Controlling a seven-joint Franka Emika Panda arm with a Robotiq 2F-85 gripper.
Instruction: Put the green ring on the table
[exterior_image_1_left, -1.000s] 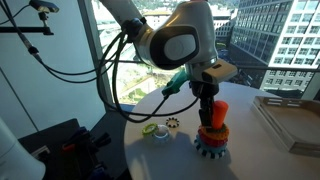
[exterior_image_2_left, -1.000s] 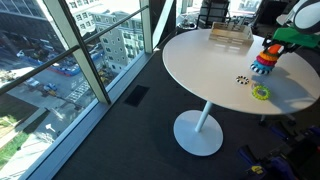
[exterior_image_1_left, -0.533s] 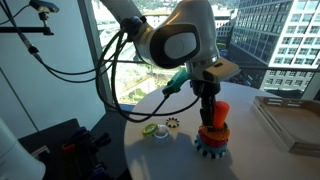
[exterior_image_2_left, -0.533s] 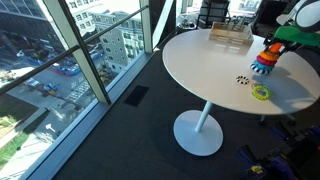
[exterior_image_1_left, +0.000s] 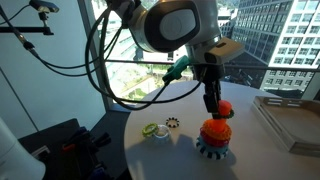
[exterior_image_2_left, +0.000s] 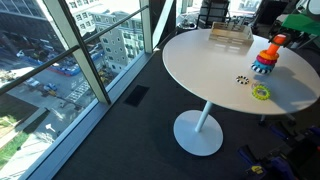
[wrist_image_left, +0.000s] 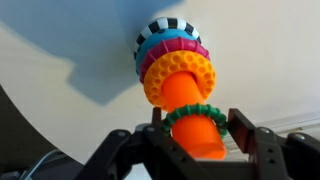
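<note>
A stacking toy (wrist_image_left: 175, 60) stands on the round white table (wrist_image_left: 60, 50). It has an orange post and striped, blue, pink and orange rings. In the wrist view my gripper (wrist_image_left: 195, 125) is shut on the green ring (wrist_image_left: 195, 112). The ring sits around the upper end of the orange post, above the other rings. In both exterior views the gripper (exterior_image_1_left: 213, 103) (exterior_image_2_left: 281, 39) hangs right over the toy (exterior_image_1_left: 215, 137) (exterior_image_2_left: 264, 62), at the post's top.
A yellow-green ring (exterior_image_1_left: 150, 130) (exterior_image_2_left: 260, 92) and a small black-and-white gear (exterior_image_1_left: 172, 124) (exterior_image_2_left: 241, 80) lie on the table (exterior_image_1_left: 170, 158) (exterior_image_2_left: 200, 65) beside the toy. A flat tray (exterior_image_1_left: 290, 115) (exterior_image_2_left: 230, 35) lies further along the table. A window wall stands beside the table.
The gripper has risen along the orange post, with the green ring lifted off the stack to the post's upper end. The toy base has not moved.
</note>
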